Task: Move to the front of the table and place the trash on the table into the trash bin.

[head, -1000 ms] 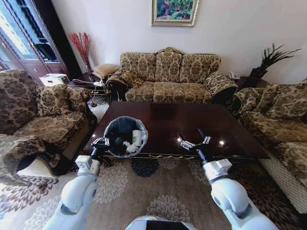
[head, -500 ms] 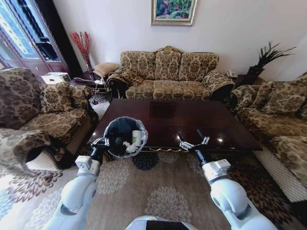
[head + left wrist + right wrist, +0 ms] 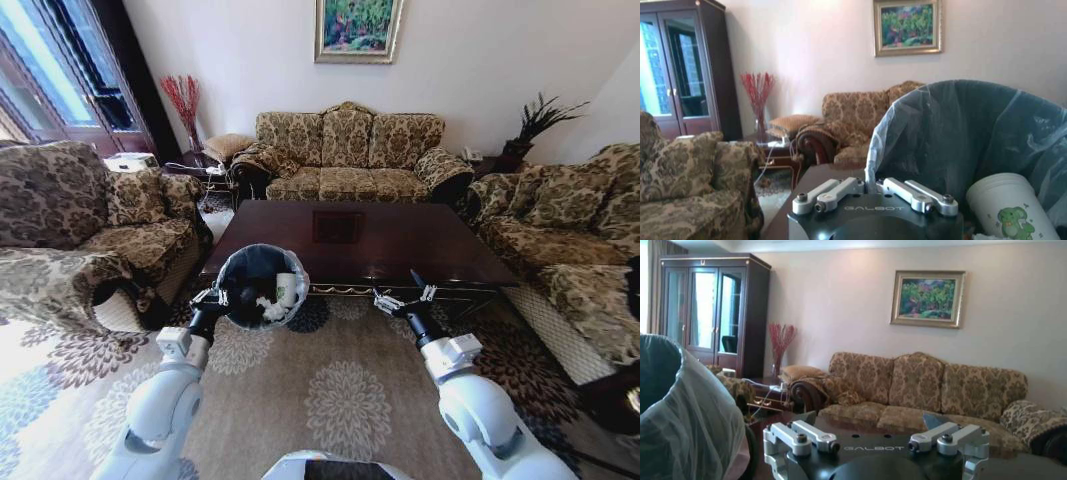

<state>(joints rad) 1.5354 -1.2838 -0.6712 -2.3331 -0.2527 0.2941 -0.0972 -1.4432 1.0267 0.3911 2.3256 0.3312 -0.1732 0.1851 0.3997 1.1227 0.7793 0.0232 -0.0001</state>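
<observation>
Clamps the left gripper [image 3: 212,296] [image 3: 873,186] onto the folded-over rim of the small round trash bin lined with a grey-black plastic bag [image 3: 250,270] [image 3: 960,130], fingers closed on the plastic edge. Holds the bin off the floor, just beyond the fingertips, its mouth tipped back toward the robot. Probably carried by the rim because a single pinch there bears the light basket. Probably tipped this way so that the contents rest against the far wall instead of spilling.

Inside the bin, close beyond the clamped fingers: a white paper cup with a green print [image 3: 286,288] [image 3: 1003,210], and beneath it crumpled white paper scraps [image 3: 270,310]. No telling whether a bottle or wrappers lie deeper in the bag.

Off to the side of the bin, at about the same height: the right gripper [image 3: 403,291] [image 3: 870,419], fingers spread wide, grasping nothing. Likely left free because the load needs no second hold.

Ahead of both grippers and well apart from them: the large rectangular coffee table of glossy dark reddish-brown wood [image 3: 360,235], nothing lying on its top. Under the arms, a patterned beige floral carpet [image 3: 340,390].

Judging by the bare top and the filled bin, looks close to finished.
</observation>
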